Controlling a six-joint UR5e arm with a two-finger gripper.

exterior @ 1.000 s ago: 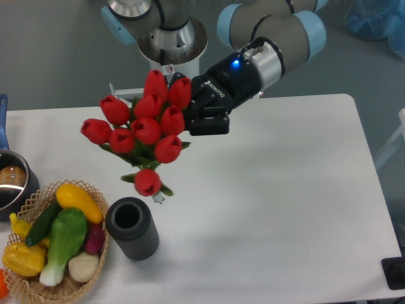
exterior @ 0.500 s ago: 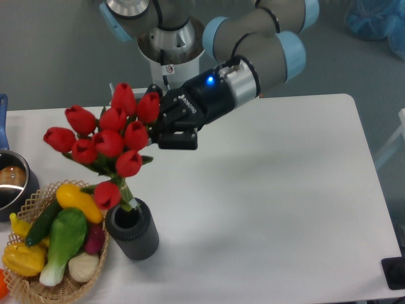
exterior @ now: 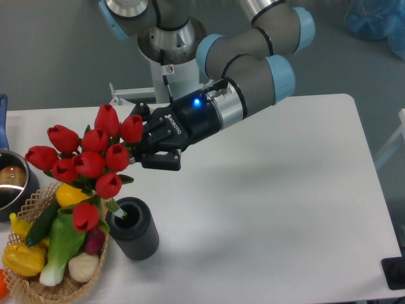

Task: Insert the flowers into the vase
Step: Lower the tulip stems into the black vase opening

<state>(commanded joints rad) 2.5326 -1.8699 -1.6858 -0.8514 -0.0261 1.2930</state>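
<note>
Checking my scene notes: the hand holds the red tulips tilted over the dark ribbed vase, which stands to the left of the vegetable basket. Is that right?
Not quite. The camera view shows the vase standing to the right of the vegetable basket, not the left. The rest holds: the hand holds the red tulips tilted over the vase, their stems reaching its mouth.

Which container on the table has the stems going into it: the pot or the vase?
The vase, the dark ribbed cylinder beside the basket; the flowers lean over its mouth. The pot sits apart at the left edge.
</note>
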